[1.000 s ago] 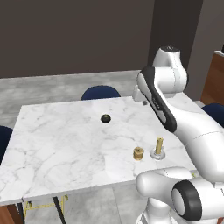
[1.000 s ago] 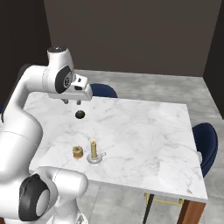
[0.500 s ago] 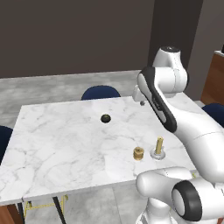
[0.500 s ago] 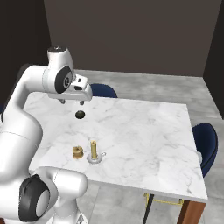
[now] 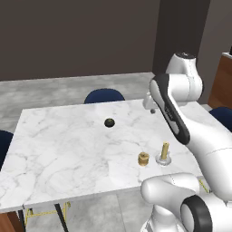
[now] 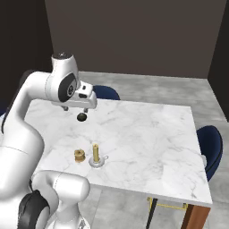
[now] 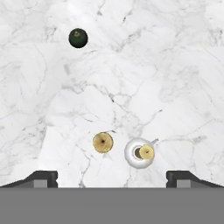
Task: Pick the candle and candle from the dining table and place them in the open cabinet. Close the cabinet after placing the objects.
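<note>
Now two candles stand on the bench [image 5: 63, 149], near its edge closest to the robot and just beside each other without touching: one stick candle [image 5: 165, 151], slim and tan-yellow, upright on a round silver dish with a small lip at one side, and one spool candle [image 5: 143, 158], short and golden, pinched at the waist. From above, in the hand view, the stick candle [image 7: 145, 152] shows as a small yellow disc a little off the middle of its pale dish, and the spool candle [image 7: 103, 142] as a golden disc with a dark dot at its centre. In the right base view the spool candle [image 6: 80, 155] sits left of the stick candle [image 6: 95, 153]. One black lump [image 5: 109, 122], round and small, lies well apart from them nearer the middle of the white, grey-veined top. The tool [image 6: 76, 109] hangs above the bench, holding nothing, with its fingertips [image 7: 43, 177] spread wide at the two lower corners of the hand view and both candles between and beyond them. Three dark blue chairs show round the bench in the left base view: one [image 5: 104, 95] at the far side, one [image 5: 3, 141] at the left end, one [image 5: 223, 116] at the right
</note>
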### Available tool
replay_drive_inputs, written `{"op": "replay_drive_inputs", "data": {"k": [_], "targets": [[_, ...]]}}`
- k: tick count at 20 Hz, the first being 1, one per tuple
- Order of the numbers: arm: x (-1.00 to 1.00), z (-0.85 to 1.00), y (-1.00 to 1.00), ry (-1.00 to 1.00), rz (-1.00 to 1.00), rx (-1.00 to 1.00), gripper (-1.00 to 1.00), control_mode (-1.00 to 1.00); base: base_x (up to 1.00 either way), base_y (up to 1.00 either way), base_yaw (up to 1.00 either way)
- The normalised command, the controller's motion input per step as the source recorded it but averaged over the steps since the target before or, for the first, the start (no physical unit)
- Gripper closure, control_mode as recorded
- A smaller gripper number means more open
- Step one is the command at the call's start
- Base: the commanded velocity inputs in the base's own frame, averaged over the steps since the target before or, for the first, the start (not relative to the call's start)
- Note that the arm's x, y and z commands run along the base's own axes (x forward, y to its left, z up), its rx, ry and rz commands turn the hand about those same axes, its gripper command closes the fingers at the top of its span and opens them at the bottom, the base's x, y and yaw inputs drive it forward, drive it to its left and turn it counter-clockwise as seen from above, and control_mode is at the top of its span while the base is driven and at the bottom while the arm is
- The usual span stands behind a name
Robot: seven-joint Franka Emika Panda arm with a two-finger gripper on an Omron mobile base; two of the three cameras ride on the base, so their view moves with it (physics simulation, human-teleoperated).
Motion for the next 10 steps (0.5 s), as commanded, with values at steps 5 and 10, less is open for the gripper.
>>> {"op": "replay_drive_inputs", "data": {"k": [5,10], "targets": [[-0.22,-0.38,-0.3,0.0,0.0,0.04,-1.0,-1.0,0.0,0.0,0.0],[-0.02,-0.4,-0.25,0.0,0.0,0.01,-1.0,-1.0,0.0,0.0,0.0]]}}
